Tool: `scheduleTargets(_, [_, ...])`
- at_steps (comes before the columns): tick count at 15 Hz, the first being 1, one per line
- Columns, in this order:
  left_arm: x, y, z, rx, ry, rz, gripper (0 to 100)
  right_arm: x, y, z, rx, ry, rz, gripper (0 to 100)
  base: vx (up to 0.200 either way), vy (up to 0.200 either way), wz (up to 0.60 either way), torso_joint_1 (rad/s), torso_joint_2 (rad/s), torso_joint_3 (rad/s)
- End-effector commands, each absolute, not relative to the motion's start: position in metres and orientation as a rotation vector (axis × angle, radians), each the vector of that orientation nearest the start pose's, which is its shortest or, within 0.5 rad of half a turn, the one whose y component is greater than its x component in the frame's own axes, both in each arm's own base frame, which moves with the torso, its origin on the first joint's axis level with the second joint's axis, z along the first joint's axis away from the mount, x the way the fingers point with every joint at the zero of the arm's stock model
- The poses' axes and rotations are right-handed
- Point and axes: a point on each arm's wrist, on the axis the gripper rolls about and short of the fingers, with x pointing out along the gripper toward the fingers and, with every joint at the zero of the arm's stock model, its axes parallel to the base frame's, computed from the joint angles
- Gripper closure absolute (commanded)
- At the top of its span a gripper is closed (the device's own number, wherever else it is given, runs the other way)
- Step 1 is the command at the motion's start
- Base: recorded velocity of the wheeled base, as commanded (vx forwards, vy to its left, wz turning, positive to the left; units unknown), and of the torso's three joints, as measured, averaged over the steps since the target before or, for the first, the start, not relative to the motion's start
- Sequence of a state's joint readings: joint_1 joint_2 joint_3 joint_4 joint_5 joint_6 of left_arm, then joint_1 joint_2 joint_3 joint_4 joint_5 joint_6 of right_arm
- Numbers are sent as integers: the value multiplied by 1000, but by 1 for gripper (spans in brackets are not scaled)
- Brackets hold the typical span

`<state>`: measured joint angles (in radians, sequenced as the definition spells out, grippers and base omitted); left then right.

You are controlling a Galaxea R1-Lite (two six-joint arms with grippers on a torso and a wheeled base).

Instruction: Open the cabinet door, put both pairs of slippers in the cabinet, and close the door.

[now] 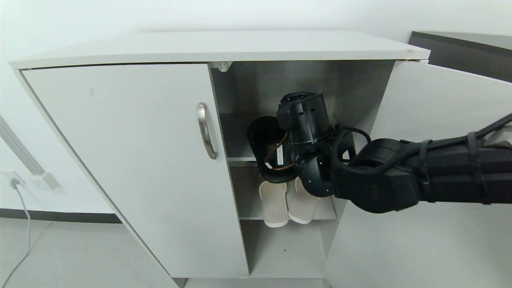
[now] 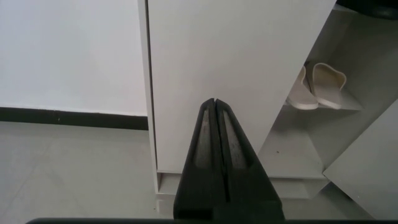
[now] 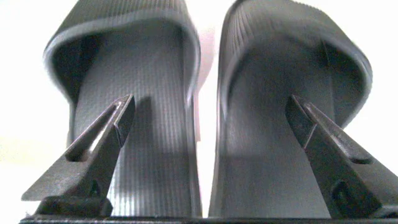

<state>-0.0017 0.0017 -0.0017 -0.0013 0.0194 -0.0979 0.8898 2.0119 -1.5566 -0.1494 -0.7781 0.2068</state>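
The white cabinet (image 1: 224, 46) stands with its right door (image 1: 424, 112) swung open and its left door (image 1: 128, 160) closed. A pair of white slippers (image 1: 286, 202) (image 2: 320, 84) rests on the middle shelf. My right arm is inside the opening at the upper shelf, by a pair of black slippers (image 1: 262, 140). The right gripper (image 3: 214, 115) is open, one finger over each black slipper (image 3: 137, 149), which lie side by side. Whether the fingers touch them is unclear. The left gripper (image 2: 214, 106) is shut on nothing, low in front of the closed left door.
The left door carries a metal handle (image 1: 206, 130). The bottom compartment (image 1: 284, 248) holds nothing. A wall socket with a cable (image 1: 16, 182) sits low on the left wall, with grey floor (image 2: 74, 168) in front of the cabinet.
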Motion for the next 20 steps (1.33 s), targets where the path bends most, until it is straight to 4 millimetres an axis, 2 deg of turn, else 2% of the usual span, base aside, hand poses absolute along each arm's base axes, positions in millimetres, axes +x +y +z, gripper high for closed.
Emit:
scheduleTargets(1, [-23,0,76,-98,-1,18,100,231,286,249,3,190,138,0,0,0,0,0,0,0])
scheduleTargets(4, [-23,0,76,-98,-1,18,100,197,266,236,-1,186,191,0,0,0,0,0,0,0])
scheduleTargets(6, [-23,0,76,-98,-1,18,100,185,256,226,-21,179,214,0,0,0,0,0,0,0])
scheduleTargets(8, [-23,0,76,-98,-1,18,100,181,255,222,-51,159,233,0,0,0,0,0,0,0])
scheduleTargets(9, [-23,1,76,-98,-1,20,100,181,256,223,-40,150,252,100,0,0,0,0,0,0])
scheduleTargets(20, [-23,1,76,-97,-1,20,100,188,272,191,-96,213,285,100,0,0,0,0,0,0])
